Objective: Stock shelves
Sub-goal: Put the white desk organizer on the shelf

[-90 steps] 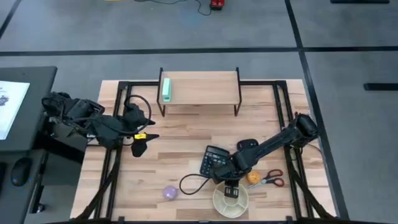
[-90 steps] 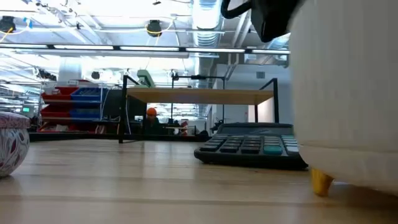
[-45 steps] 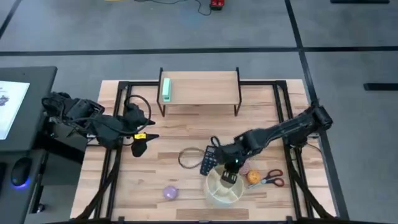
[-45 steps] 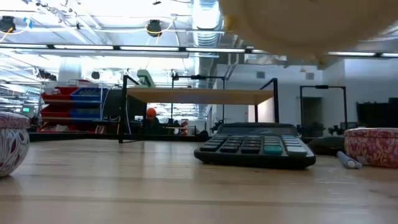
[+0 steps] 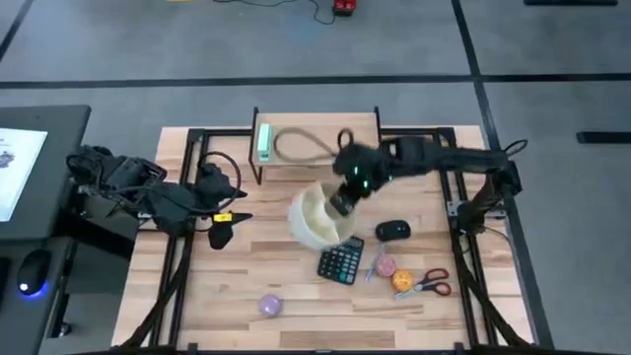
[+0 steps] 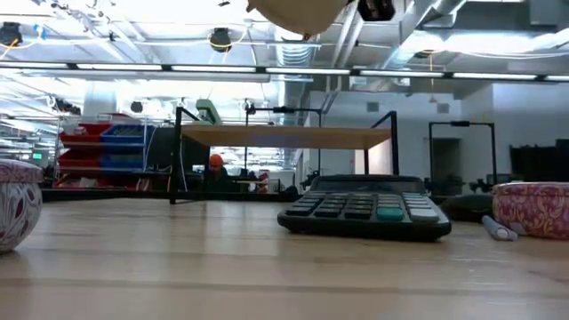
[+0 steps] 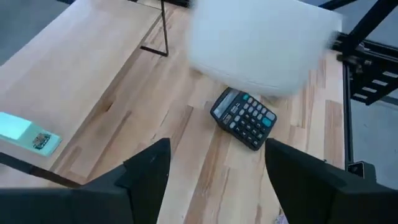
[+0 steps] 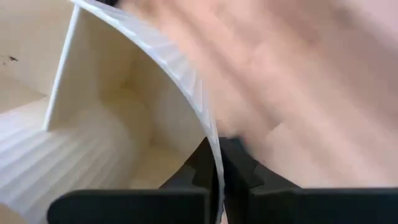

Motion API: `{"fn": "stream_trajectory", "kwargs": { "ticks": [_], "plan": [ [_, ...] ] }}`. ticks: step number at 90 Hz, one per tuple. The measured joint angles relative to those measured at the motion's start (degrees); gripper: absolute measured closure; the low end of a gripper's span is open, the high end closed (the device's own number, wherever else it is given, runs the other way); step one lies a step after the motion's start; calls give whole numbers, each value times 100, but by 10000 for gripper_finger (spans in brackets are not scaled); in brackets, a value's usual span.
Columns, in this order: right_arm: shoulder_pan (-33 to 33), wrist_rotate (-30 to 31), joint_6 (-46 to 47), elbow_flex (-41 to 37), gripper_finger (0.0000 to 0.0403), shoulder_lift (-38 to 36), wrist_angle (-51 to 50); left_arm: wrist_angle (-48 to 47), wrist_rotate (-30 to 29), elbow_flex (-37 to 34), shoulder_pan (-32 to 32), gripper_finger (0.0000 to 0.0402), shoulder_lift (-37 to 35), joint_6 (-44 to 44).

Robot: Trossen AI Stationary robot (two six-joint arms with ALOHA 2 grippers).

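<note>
A light-wood table (image 5: 286, 212) stands on grey floor, with a storeroom of red and blue bins behind it in the low view. The shelf (image 5: 320, 138) sits at the table's far edge, near the middle, with a green box (image 5: 263, 141) lying on its left end. Just in front of the shelf, the right gripper (image 5: 340, 205) holds a cream bowl (image 5: 317, 217) in the air, tilted, its fingers (image 8: 239, 165) pinching the bowl's rim from both sides. The bowl has dividing walls inside. Under and beside the bowl lies a calculator (image 5: 341, 262); near it are a black mouse (image 5: 393, 231), a pink patterned round tin (image 5: 385, 266), an orange ball (image 5: 402, 280) and scissors (image 5: 431, 285). A purple round tin (image 5: 270, 305) rests near the front edge. The left gripper (image 5: 221, 234) hovers over the table's left side, fingers (image 7: 146, 171) spread wide and empty.
</note>
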Motion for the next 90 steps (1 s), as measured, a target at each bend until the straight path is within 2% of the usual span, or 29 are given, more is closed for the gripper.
{"fn": "stream_trajectory", "kwargs": {
  "ticks": [30, 53, 70, 90],
  "plan": [
    [-1386, 137, -299, 249, 403, 2, 524, -1, -121, 0, 0, 164, -2, 219],
    [-2338, 123, -431, 247, 403, 493, 473, -3, -241, 0, 7, 164, -1, 228],
    [-2669, -50, -401, 261, 403, 923, 203, -2, -379, 0, 76, 164, 1, 245],
    [-2799, -232, -480, 949, 403, 1464, -336, -1, -386, 0, 211, 164, 1, 245]
  ]
}}
